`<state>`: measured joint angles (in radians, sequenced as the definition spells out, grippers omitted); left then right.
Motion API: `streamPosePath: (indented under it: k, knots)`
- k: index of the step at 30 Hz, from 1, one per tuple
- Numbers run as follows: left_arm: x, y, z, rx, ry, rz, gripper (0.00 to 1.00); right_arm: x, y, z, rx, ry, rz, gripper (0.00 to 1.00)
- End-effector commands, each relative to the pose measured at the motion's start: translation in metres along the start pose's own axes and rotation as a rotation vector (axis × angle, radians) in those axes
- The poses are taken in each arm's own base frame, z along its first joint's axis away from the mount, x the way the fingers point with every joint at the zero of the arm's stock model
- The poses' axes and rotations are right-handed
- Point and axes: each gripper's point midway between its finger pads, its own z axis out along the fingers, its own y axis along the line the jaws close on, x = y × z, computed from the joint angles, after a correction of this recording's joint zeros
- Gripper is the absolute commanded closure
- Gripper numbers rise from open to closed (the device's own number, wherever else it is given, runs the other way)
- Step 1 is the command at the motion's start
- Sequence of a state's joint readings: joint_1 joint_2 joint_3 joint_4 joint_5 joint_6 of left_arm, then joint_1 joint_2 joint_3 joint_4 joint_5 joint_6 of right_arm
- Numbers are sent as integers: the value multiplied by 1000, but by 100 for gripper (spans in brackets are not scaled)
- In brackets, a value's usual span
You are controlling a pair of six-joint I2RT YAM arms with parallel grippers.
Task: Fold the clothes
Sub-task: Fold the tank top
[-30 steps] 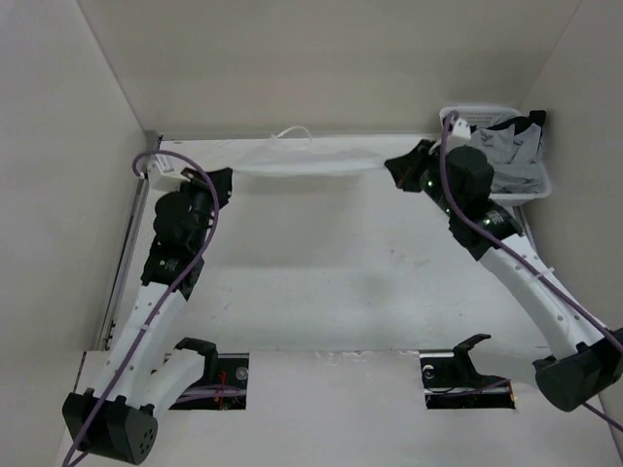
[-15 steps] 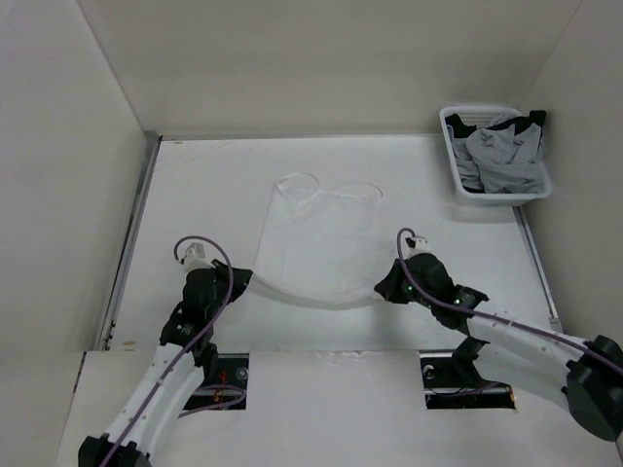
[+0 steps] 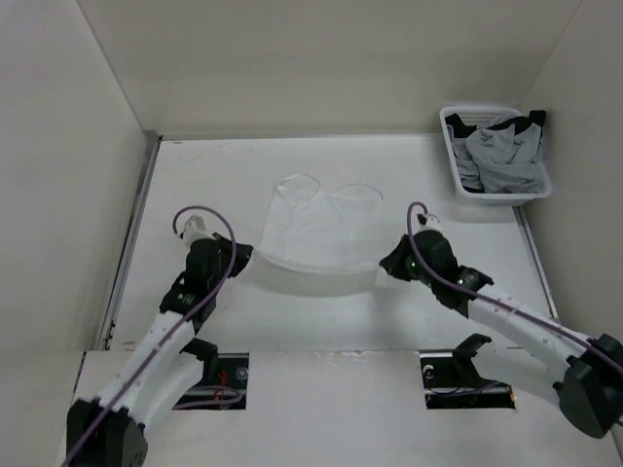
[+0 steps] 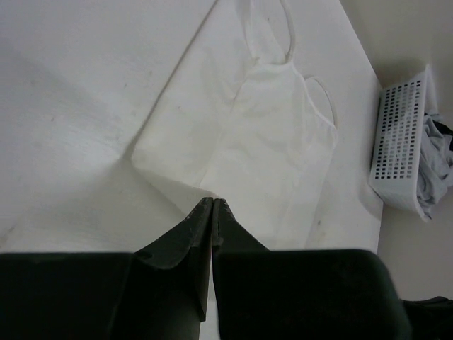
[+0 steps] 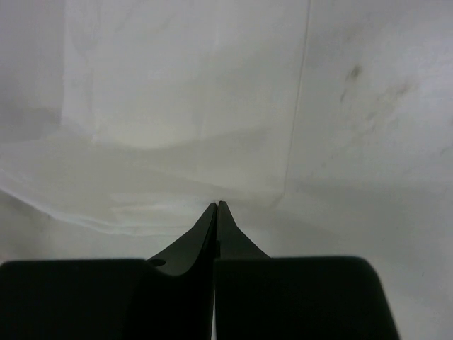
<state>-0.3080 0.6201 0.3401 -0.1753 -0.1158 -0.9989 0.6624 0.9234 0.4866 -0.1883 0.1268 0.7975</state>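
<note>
The left claw (image 4: 212,203) is clenched, its two dark fingers pressed flat together on the near left corner of the white garment (image 3: 321,232). The right claw (image 5: 216,206) is clenched the same way on the near right corner, with the thin hem caught at its tips. Between the two claws the near edge of the garment is lifted off the table (image 3: 195,175) and sags in a shallow curve.

Beyond that raised edge, the garment lies flat near the middle of the table. Its long axis runs from the near side to the far side. The two looped shoulder straps (image 3: 297,182) are at the far end and point toward the back wall, while the hem faces the arm bases. In the left wrist view a crease runs along its length.

At the far right corner of the table, well apart from the garment, stands a white slatted plastic basket (image 3: 451,146). A crumpled grey garment (image 3: 501,156) fills it, and a black garment (image 3: 531,122) hangs over its far right rim.
</note>
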Motion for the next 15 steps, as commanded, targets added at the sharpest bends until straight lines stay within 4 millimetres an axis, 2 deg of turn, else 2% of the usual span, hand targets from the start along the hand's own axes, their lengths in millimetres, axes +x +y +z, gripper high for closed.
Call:
streamPosePath:
  k: [1, 6, 9, 11, 15]
  knots:
    - [-63, -81, 31, 164, -176, 3, 99, -83, 35, 12, -86, -160, -39, 100]
    - [-98, -135, 100, 188, -215, -6, 99, -156, 29, 57, -61, -209, -6, 100]
    - [-109, -152, 145, 172, -204, -3, 99, -189, 22, 84, -54, -216, 19, 100]
    - [-115, -154, 174, 150, -195, -4, 99, -209, 13, 106, -44, -207, 37, 100]
    - [-123, -148, 225, 95, -178, -2, 99, -234, -3, 148, -29, -183, 74, 100]
